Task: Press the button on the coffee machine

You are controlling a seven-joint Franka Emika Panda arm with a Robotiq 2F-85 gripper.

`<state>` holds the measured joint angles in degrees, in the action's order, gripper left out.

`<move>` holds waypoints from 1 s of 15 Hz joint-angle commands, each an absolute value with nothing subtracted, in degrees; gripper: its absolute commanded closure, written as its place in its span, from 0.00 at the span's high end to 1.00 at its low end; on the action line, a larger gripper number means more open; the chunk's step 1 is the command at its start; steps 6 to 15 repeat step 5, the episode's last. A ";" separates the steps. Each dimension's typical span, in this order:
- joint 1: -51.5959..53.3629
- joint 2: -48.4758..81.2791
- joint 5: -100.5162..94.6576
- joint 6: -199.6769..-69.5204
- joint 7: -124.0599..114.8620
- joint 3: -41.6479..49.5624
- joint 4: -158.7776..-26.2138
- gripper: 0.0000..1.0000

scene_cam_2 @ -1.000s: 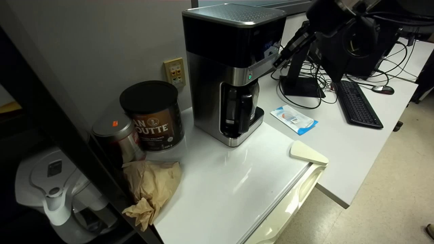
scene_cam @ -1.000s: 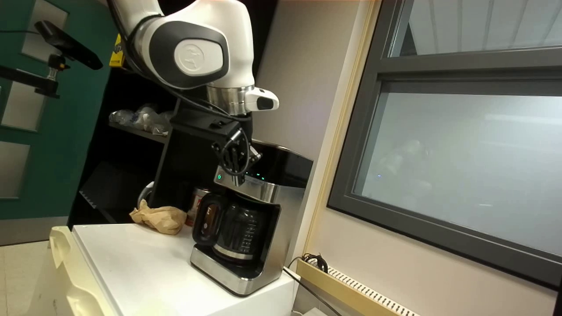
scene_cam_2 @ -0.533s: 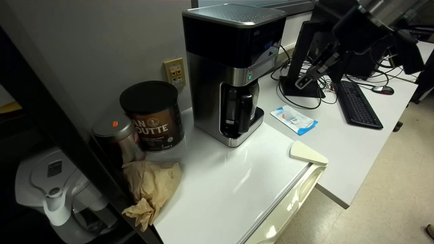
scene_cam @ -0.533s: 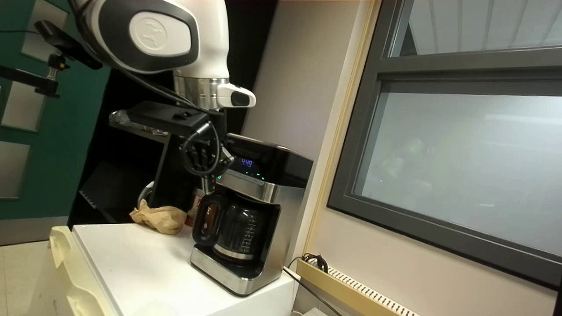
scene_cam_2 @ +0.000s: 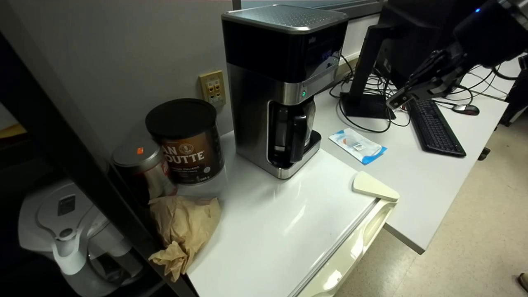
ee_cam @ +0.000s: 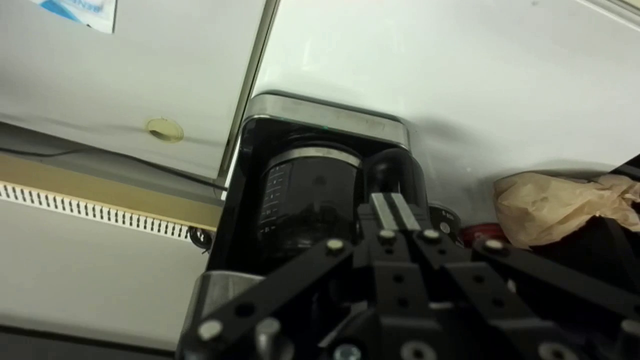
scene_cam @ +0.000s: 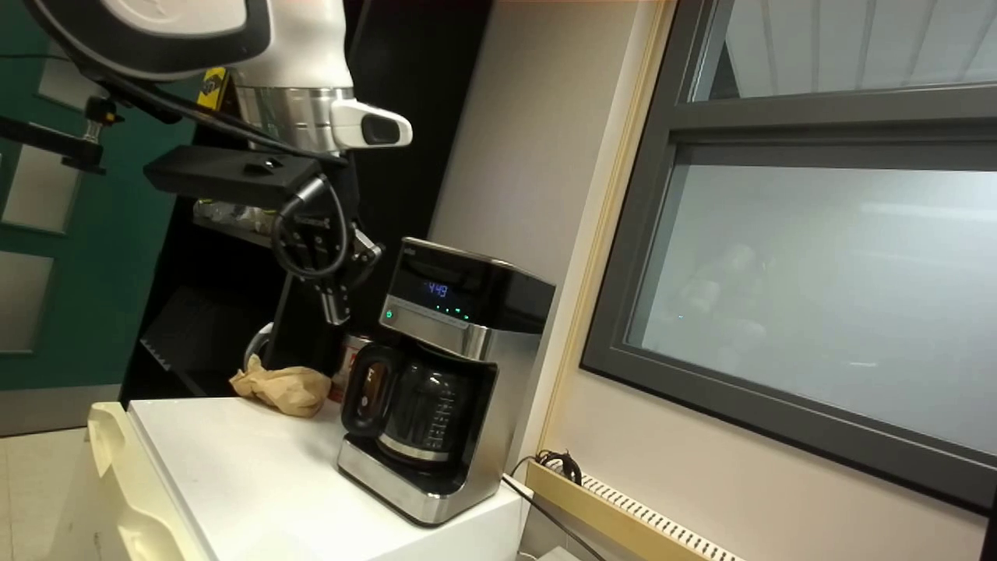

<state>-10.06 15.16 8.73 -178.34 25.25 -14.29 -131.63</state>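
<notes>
Hand (ee_cam: 395,212) pressed together, apart from coffee machine (scene_cam_2: 280,93) on white surface (scene_cam: 234,467); paper bag (scene_cam_2: 189,225) near; grey-framed window (scene_cam: 818,280) in wall (scene_cam: 701,467).

Coffee machine (scene_cam: 478,343): brand BRAUN, faint; display (scene_cam: 437,290), digits 449; green power sign on left button (scene_cam: 389,314). Brown can (scene_cam_2: 186,149), left of machine in an exterior view: AN over OUTTE, first letters out of sight; finer print blurred.
</notes>
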 commanded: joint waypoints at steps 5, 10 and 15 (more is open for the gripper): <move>-27.08 16.01 8.07 -195.44 29.30 -34.30 -137.13 0.00; -27.08 16.01 8.07 -195.44 29.30 -34.30 -137.13 0.00; -27.08 16.01 8.07 -195.44 29.30 -34.30 -137.13 0.00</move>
